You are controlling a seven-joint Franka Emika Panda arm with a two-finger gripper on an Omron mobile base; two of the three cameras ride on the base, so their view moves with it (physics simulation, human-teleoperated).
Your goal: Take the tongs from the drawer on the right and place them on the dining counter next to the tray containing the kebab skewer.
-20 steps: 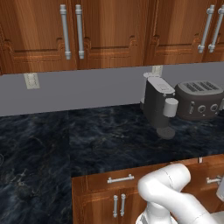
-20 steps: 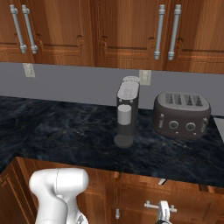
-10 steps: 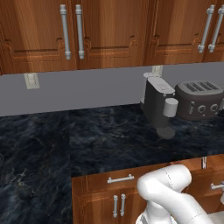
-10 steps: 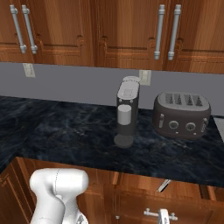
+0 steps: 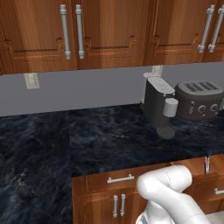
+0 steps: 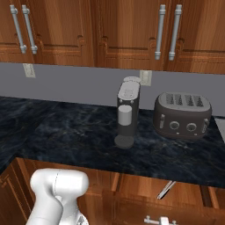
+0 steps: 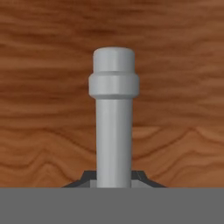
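Below the black stone surface [image 6: 88,140], on the right side of the cabinet run, the drawer [image 6: 184,197] is standing partly pulled out, its front lying forward of the fixed cabinet face. Inside it, slim silver tongs [image 6: 166,190] are lying at a slant with their near end close to the front; from the left base view they are showing as a thin upright sliver [image 5: 207,164] just under the surface edge. Up close, the gripper [image 7: 113,183] is sitting narrowed around the drawer's silver bar handle [image 7: 113,118], finger tips pressing either side of the bar, with wood grain of the drawer front close behind. Coffee maker [image 6: 127,112] and toaster [image 6: 182,115] are sitting on the surface above, well clear of the work. Judging the step in hand: opening the drawer, with more travel probably wanted before the tongs are reachable from above. Doing it well likely means pulling straight out along the drawer's slide, keeping the grip square on the bar so it is not slipping toward the capped end, and easing off before the drawer hits its stop. After that, letting go cleanly and rising before reaching in. Tray and dining counter are not appearing from this position.
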